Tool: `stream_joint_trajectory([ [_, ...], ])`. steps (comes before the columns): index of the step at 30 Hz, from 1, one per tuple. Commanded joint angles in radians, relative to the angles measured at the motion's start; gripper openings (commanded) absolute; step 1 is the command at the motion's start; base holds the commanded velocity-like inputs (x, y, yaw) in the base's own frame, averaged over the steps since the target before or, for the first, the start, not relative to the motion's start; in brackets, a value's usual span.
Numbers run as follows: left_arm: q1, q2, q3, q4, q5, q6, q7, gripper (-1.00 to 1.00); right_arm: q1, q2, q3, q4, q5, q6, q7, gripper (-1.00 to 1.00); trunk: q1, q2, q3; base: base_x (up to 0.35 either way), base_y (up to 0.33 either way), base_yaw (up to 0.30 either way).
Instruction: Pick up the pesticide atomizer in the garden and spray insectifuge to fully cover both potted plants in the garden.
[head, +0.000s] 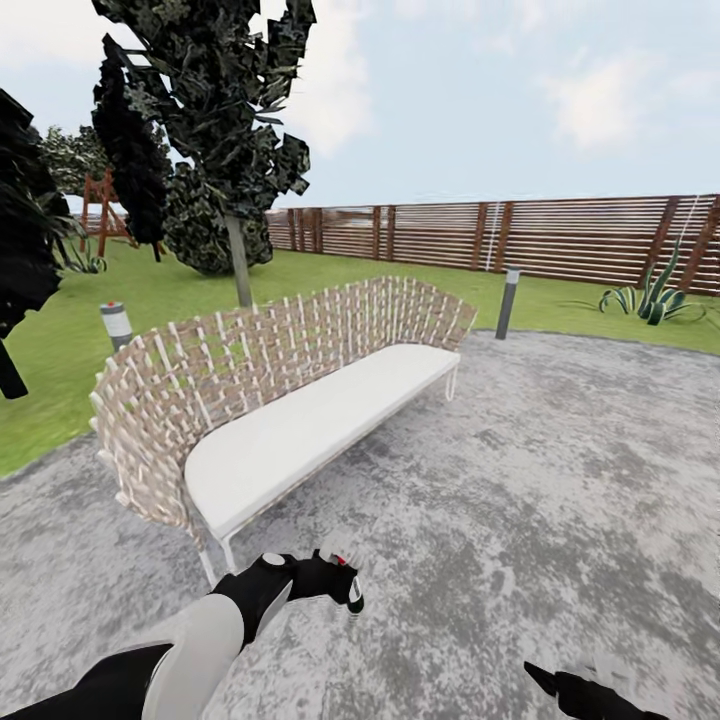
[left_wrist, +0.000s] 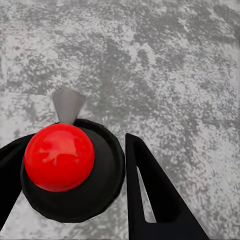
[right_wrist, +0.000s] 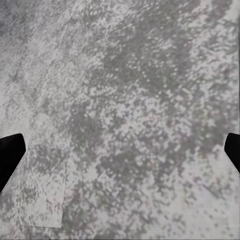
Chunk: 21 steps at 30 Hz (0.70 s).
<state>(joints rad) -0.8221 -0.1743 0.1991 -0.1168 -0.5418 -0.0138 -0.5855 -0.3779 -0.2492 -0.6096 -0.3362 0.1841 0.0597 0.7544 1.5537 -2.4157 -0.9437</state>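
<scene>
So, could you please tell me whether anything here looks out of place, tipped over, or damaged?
Nothing stands out. The wicker bench stands upright on the grey paving, the fence looks intact, and the left tool holds the atomizer by its black and red top.

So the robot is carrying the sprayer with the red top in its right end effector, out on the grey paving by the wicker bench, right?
Not quite: the sprayer sits in the left end effector, as the left wrist view shows. The right end effector is open and holds nothing. The grey paving and wicker bench are as you say.
</scene>
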Motion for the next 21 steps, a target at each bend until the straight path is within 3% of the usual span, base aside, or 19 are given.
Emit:
stream_joint_trajectory([
  [1,0.000,0.000,0.009,-0.001,-0.010,-0.001,-0.004,-1.00,-0.001,0.001,-0.009,-0.001,0.008,0.006,0.006,1.00,0.000,0.000,0.000,0.299,0.036,-0.193],
  [21,0.000,0.000,0.010,-0.001,-0.010,-0.002,-0.004,-1.00,-0.001,0.001,-0.009,-0.001,0.008,0.006,0.006,1.00,0.000,0.000,0.023,0.321,-0.052,-0.186],
])
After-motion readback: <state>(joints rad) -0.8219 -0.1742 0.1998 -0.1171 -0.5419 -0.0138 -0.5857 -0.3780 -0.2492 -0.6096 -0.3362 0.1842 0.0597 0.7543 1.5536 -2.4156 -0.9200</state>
